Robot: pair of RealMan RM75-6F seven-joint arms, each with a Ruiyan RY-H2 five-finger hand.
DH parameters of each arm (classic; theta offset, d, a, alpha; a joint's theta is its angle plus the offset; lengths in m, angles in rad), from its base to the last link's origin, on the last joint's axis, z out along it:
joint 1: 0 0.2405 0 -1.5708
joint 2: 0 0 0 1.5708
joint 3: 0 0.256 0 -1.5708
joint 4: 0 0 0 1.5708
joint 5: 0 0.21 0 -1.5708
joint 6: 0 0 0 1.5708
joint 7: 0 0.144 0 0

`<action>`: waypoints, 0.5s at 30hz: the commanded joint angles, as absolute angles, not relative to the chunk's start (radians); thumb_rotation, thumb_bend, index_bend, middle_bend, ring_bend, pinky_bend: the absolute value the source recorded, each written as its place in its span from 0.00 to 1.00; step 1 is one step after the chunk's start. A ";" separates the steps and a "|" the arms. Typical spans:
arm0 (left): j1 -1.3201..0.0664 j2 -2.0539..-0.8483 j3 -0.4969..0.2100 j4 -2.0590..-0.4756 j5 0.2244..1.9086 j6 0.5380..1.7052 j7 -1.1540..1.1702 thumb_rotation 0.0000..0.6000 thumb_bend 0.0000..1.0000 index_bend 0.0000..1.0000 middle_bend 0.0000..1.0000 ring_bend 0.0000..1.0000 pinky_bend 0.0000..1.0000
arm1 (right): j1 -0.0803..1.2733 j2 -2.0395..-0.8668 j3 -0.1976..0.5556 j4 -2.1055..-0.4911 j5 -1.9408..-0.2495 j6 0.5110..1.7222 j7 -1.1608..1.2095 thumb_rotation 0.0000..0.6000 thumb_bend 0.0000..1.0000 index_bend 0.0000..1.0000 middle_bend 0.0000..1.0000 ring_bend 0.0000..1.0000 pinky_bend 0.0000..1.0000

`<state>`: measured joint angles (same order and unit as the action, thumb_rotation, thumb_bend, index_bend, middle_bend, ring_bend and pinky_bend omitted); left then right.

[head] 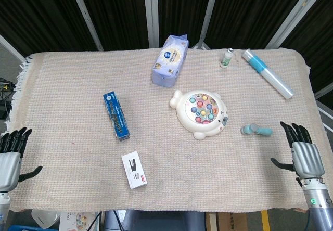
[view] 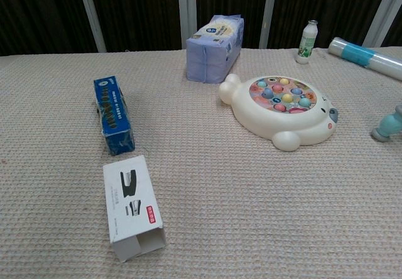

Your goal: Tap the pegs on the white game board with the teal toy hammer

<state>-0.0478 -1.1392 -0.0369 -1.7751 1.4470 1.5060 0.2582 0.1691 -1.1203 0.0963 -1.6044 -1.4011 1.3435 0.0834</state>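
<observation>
We see the white game board (head: 202,113) right of the table's (head: 67,153) middle, pegs (head: 204,106) up; the teal toy hammer (head: 256,130) lies just beside it toward the right edge — untouched. Our right hand (head: 302,149) and left hand (head: 11,153) hover at the near corners, fingers apart, holding nothing

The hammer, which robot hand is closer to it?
The right hand is closer. It hovers open at the table's right edge, just right of the hammer. The left hand is far away at the left edge, across the whole table.
</observation>
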 commanded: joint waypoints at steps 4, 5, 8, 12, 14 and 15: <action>-0.048 -1.135 -0.036 -1.786 1.452 1.510 0.268 1.00 0.13 0.00 0.00 0.00 0.00 | 0.164 -1.121 0.094 -1.607 -1.397 1.346 0.073 1.00 0.17 0.00 0.12 0.00 0.00; -0.047 -1.135 -0.035 -1.787 1.455 1.514 0.270 1.00 0.13 0.00 0.00 0.00 0.00 | 0.163 -1.121 0.094 -1.608 -1.396 1.348 0.070 1.00 0.17 0.00 0.11 0.00 0.00; -0.041 -1.137 -0.035 -1.789 1.466 1.530 0.271 1.00 0.13 0.00 0.00 0.00 0.00 | 0.154 -1.132 0.099 -1.600 -1.395 1.371 0.067 1.00 0.17 0.00 0.09 0.00 0.00; -0.030 -1.143 -0.031 -1.784 1.480 1.553 0.262 1.00 0.13 0.00 0.00 0.00 0.00 | 0.138 -1.158 0.108 -1.573 -1.414 1.428 0.082 1.00 0.17 0.00 0.04 0.00 0.00; -0.026 -1.144 -0.029 -1.783 1.484 1.559 0.260 1.00 0.13 0.00 0.00 0.00 0.00 | 0.131 -1.171 0.108 -1.556 -1.429 1.451 0.092 1.00 0.17 0.00 0.04 0.00 0.00; -0.025 -1.143 -0.029 -1.784 1.484 1.559 0.261 1.00 0.13 0.00 0.00 0.00 0.00 | 0.130 -1.173 0.108 -1.553 -1.431 1.453 0.094 1.00 0.17 0.00 0.03 0.00 0.00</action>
